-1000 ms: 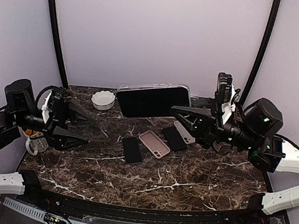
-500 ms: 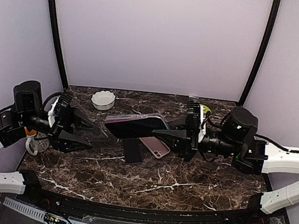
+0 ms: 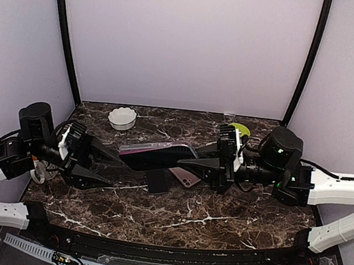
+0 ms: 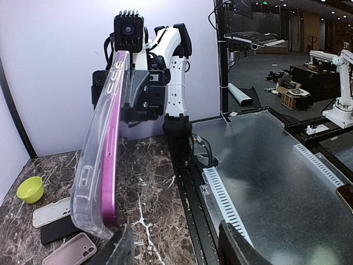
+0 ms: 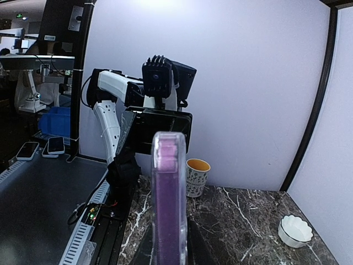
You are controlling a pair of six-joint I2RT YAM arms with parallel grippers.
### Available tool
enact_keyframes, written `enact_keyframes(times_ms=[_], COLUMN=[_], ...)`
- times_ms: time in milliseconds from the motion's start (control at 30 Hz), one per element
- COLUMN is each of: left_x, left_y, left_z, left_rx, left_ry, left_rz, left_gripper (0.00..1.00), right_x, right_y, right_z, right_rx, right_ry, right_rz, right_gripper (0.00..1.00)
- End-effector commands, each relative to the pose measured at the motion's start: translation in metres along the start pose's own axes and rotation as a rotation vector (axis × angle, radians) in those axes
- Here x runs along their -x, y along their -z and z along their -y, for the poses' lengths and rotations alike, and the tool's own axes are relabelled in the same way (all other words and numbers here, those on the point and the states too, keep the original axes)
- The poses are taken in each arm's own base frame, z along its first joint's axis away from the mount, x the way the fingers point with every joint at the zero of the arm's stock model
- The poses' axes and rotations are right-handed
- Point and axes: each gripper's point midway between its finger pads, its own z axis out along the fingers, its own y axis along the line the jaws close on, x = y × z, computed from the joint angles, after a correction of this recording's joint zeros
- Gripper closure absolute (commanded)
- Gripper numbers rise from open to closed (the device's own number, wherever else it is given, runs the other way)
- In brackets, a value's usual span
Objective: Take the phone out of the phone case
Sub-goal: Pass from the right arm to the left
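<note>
Right claw (image 3: 186, 161) is clamped on the right end of the phone (image 3: 156, 152), holding it up off the table (image 3: 219, 213), long side roughly level, between the two arms. Phone sits inside its clear phone case (image 4: 96, 160), magenta edge showing through. Left claw (image 3: 115, 169) has fingers spread, gripping nothing, tips just beside the phone's left end; can't tell if they touch. On the table under the held phone: a dark phone (image 3: 156, 182) and a pink case (image 3: 185, 179). White bowl (image 3: 122, 118) back left, yellow-green bowl (image 3: 239, 129) back right. Mug by the left arm.
</note>
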Motion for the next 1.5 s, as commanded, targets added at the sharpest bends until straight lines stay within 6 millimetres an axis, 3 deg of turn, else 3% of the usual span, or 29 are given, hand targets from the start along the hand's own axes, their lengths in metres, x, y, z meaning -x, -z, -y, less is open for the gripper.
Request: enact_keyframes(times_ms=[0, 400, 633, 1467], left_x=[0.006, 0.009, 0.031, 0.028], left_y=[-0.003, 0.002, 0.01, 0.004], left_z=[-0.001, -0.001, 0.007, 0.008], left_rx=[0.01, 0.046, 0.029, -0.005], left_ry=[-0.032, -0.079, -0.119, -0.108], left_rz=[0.031, -0.001, 0.013, 0.033], left_gripper=[0.46, 0.5, 0.52, 0.59], right_x=[0.04, 0.04, 0.037, 0.046], right_y=[0.001, 0.005, 0.002, -0.003], right_z=[-0.003, -0.01, -0.009, -0.001], right_rx=[0.019, 0.05, 0.051, 0.015], right_ry=[0.041, 0.01, 0.005, -0.012], right_rz=[0.132, 0.125, 0.111, 0.141], right_gripper=[1.0, 1.0, 1.0, 1.0])
